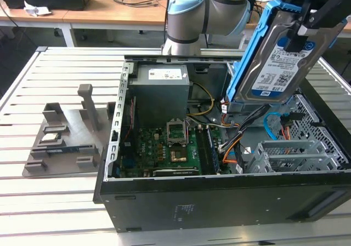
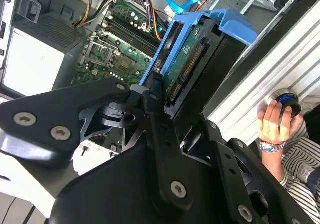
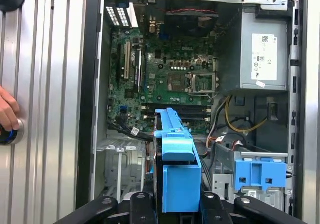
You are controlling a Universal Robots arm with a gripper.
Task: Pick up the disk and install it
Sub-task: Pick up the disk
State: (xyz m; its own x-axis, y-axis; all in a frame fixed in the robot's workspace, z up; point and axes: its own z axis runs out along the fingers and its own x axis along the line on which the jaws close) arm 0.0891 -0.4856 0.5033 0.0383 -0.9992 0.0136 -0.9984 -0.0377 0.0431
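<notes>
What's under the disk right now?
The disk, held in the gripper, hangs over the open case: grey drive cage and cables show; whatever lies directly beneath is covered.

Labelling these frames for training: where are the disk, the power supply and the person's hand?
disk (image 1: 276, 66), exterior view, on its label.
power supply (image 3: 263, 57), first wrist view, on its sticker.
hand (image 2: 270, 123), second wrist view, on the fingers.
</notes>
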